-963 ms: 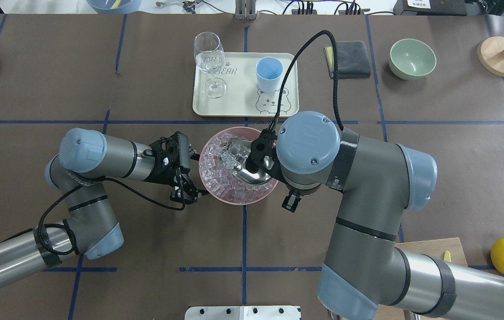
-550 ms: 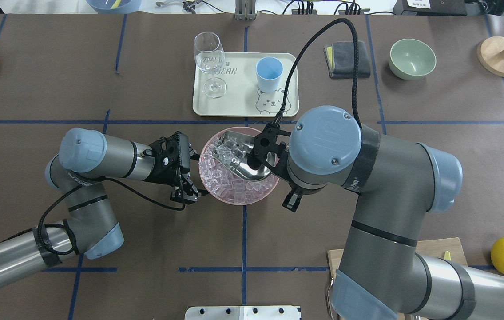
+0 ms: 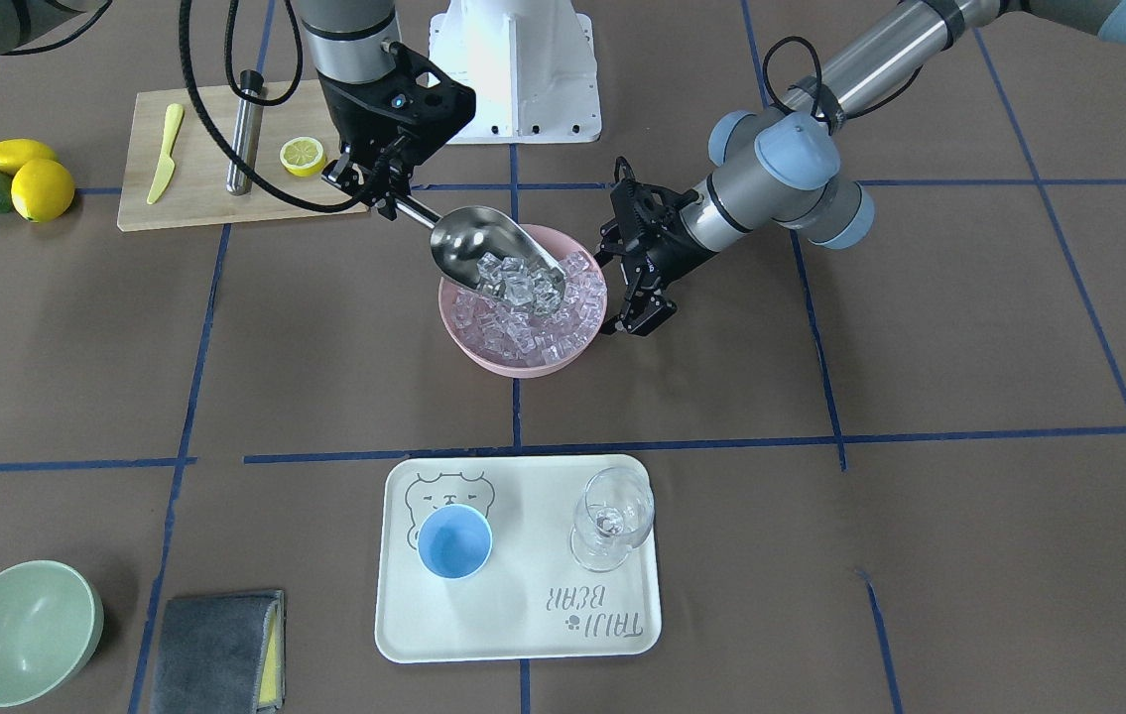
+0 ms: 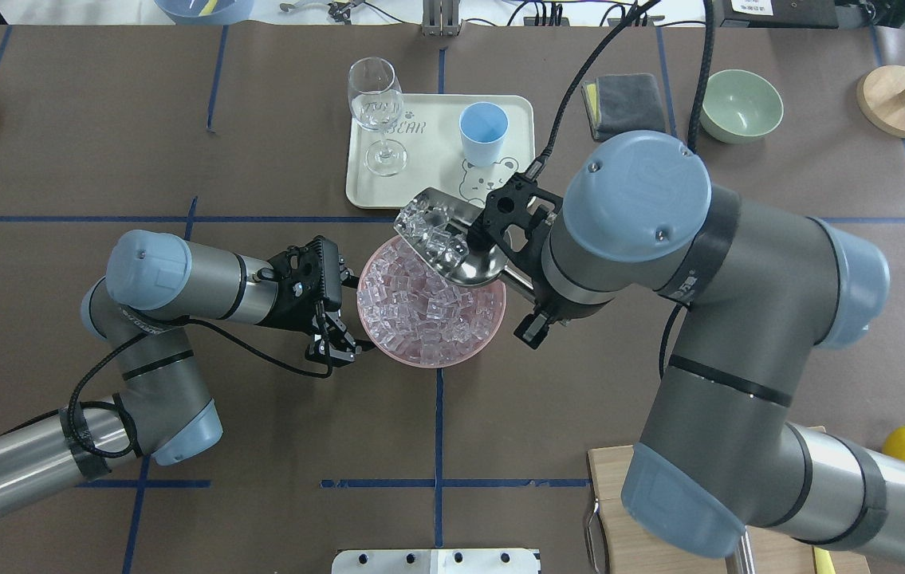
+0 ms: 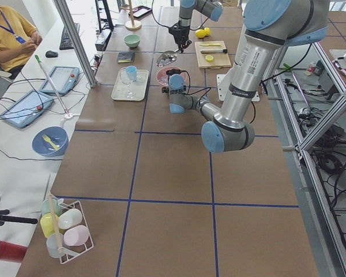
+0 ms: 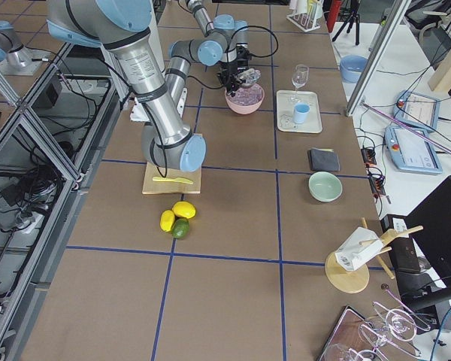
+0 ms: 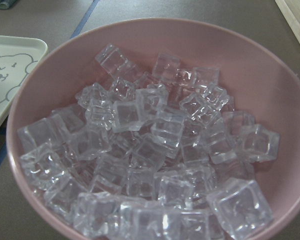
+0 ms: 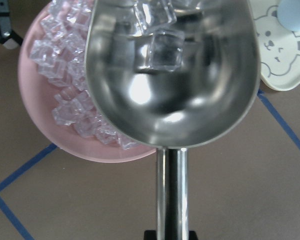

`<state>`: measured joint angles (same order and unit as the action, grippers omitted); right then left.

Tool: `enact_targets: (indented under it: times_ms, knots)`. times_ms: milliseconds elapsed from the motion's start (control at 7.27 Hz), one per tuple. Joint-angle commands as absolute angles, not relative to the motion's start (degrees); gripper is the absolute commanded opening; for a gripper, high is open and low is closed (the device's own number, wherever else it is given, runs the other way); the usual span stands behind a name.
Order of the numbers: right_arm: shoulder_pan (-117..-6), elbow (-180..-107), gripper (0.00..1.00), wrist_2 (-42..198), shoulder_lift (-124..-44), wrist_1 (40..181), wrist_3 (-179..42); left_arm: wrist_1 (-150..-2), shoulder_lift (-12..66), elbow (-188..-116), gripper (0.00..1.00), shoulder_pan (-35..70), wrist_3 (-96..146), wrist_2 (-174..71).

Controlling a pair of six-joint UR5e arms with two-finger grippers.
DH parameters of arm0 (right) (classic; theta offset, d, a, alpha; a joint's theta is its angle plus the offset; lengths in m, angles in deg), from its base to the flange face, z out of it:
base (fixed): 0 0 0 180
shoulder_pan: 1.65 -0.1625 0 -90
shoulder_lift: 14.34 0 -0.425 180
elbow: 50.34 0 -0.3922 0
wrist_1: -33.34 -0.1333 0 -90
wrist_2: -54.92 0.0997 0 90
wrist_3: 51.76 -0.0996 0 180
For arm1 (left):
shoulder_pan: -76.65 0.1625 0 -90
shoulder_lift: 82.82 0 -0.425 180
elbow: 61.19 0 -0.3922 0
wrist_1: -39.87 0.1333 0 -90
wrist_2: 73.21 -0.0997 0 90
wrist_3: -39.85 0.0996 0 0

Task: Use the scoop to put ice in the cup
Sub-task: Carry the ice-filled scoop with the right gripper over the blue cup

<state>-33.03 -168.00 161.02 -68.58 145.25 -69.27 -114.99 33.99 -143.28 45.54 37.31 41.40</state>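
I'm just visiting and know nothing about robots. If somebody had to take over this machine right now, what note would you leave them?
Right gripper: shut on the scoop by its handle. The trough is loaded with ice and raised over the pink bowl.
Left gripper: beside the bowl's rim. It is open.
Cup: upright on the tray beside the wine glass, with no ice in it.
Done: a load of ice is scooped up.
Left: carry the scoop over the cup and tip the ice in.
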Motion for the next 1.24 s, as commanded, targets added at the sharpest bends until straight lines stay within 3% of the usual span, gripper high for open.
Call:
enact_targets:
  times_ms: [0, 550, 826, 1101]
  knots:
    - [-39.24, -164.71, 0.0, 165.2, -65.79, 150.98, -69.77, -114.99, 33.9, -143.19, 1.0, 45.54, 37.31, 41.4]
    - [-47.69, -144.26, 0.0, 168.63, -54.8, 152.34, -66.63, -114.99, 33.81, -143.19, 1.0, 45.45, 37.31, 41.4]
    - [-47.88, -138.86, 0.0, 168.12, -53.11, 152.34, -65.3, -114.99, 33.81, -143.19, 1.0, 45.45, 37.31, 41.4]
    - [-47.79, -137.88, 0.0, 167.42, -53.1, 153.56, -63.11, -114.99, 33.9, -143.1, 1.0, 45.45, 37.31, 41.4]
